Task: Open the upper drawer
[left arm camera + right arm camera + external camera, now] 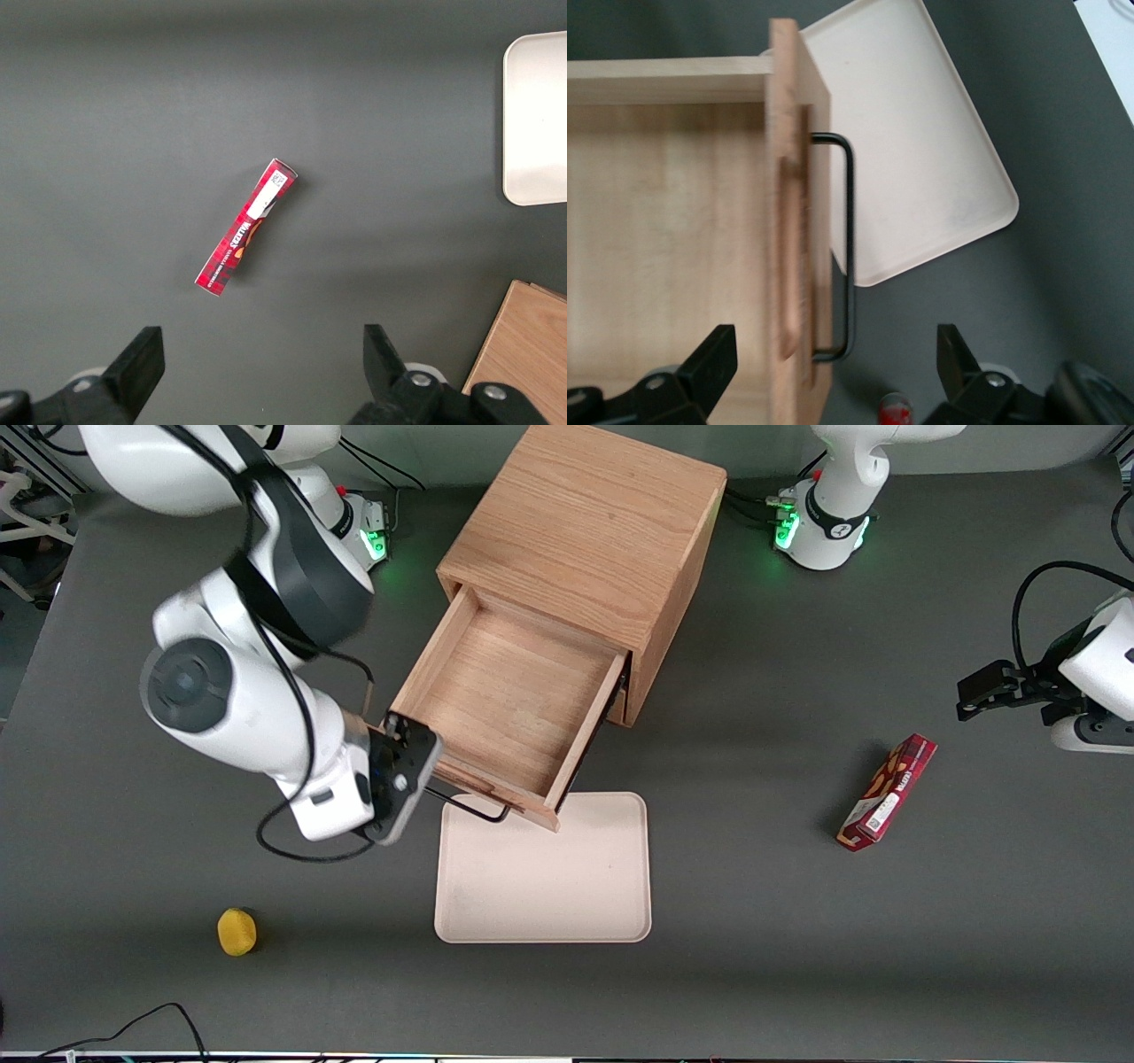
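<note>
The upper drawer [514,700] is seen pulled well out of the cabinet [589,531]; the claw [837,354] is held released, fingers straddling its black handle [849,248] end.

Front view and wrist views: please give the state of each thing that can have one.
upper drawer: pulled out, nothing inside
black wire handle: free, not gripped
gripper: open, fingers astride the drawer front
tray: nothing on it
red box: lying flat, closed
</note>
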{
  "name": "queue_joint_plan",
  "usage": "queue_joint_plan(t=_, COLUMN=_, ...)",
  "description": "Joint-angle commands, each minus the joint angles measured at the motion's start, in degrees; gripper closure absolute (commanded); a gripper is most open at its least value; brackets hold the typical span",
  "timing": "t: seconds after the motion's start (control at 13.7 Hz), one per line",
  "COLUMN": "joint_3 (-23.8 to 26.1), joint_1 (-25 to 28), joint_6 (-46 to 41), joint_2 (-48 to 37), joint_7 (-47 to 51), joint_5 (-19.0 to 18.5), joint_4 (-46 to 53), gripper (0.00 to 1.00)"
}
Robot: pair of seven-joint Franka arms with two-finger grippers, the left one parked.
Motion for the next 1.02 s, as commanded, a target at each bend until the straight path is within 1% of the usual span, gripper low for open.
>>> queue_joint_plan(t=0.0, joint_3=-0.7, joint_1=-2.7, joint_6=-4.6, joint_2=-7.0, joint_7=0.3, joint_5=3.2, joint_4=-2.5, gripper=0.00)
queue_joint_plan(t=0.07, joint_3=-0.8, joint_1=-3.6, joint_6=-6.8, joint_2=-9.2, joint_7=3.0, joint_5=3.2, joint_4=-3.4, gripper=0.00)
queue_joint_plan(t=0.15, joint_3=-0.8, joint_1=-4.9, joint_6=-8.4, joint_2=-10.9, joint_7=9.6, joint_5=3.0, joint_4=-4.8, gripper=0.00)
queue_joint_plan(t=0.22, joint_3=-0.6, joint_1=-6.8, joint_6=-10.5, joint_2=-12.3, joint_7=13.1, joint_5=2.7, joint_4=-6.4, gripper=0.00)
queue_joint_plan(t=0.29, joint_3=-0.4, joint_1=-8.0, joint_6=-11.4, joint_2=-14.8, joint_7=13.2, joint_5=2.0, joint_4=-8.9, gripper=0.00)
queue_joint_plan(t=0.36, joint_3=-0.4, joint_1=-9.3, joint_6=-11.1, joint_2=-18.8, joint_7=13.2, joint_5=0.3, joint_4=-13.4, gripper=0.00)
queue_joint_plan(t=0.44, joint_3=-0.4, joint_1=-11.4, joint_6=-9.3, joint_2=-23.3, joint_7=14.1, joint_5=-0.6, joint_4=-18.7, gripper=0.00)
queue_joint_plan(t=0.58, joint_3=-0.3, joint_1=-16.1, joint_6=-5.9, joint_2=-29.1, joint_7=14.1, joint_5=-0.6, joint_4=-24.8, gripper=0.00)
queue_joint_plan(t=0.8, joint_3=-0.2, joint_1=-21.1, joint_6=-5.7, joint_2=-34.0, joint_7=14.1, joint_5=-0.2, joint_4=-29.4, gripper=0.00)
queue_joint_plan(t=0.95, joint_3=-0.3, joint_1=-23.2, joint_6=-6.2, joint_2=-34.5, joint_7=13.3, joint_5=-0.2, joint_4=-28.9, gripper=0.00)
